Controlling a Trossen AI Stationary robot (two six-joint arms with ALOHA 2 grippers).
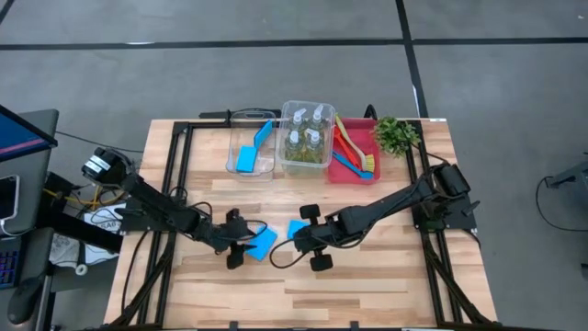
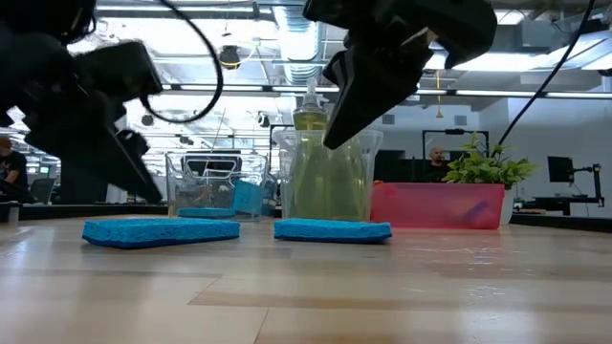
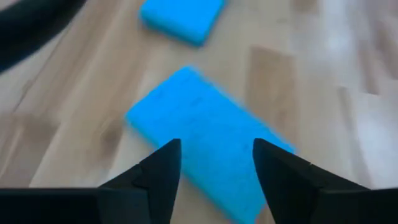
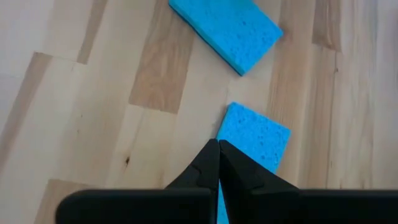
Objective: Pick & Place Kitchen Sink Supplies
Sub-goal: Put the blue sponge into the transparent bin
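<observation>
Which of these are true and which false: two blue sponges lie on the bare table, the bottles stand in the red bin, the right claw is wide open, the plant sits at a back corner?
1. Two blue sponges lie on the bare table. True: the left sponge and the right sponge both lie flat on the wood.
2. The bottles stand in the red bin. False: they stand in the middle clear bin; the red bin holds brushes.
3. The right gripper is wide open. False: its fingers are pressed together.
4. The plant sits at a back corner. True.

plant (image 1: 396, 134) back right | clear bins (image 1: 252, 165) | red bin (image 1: 352, 172)
</observation>
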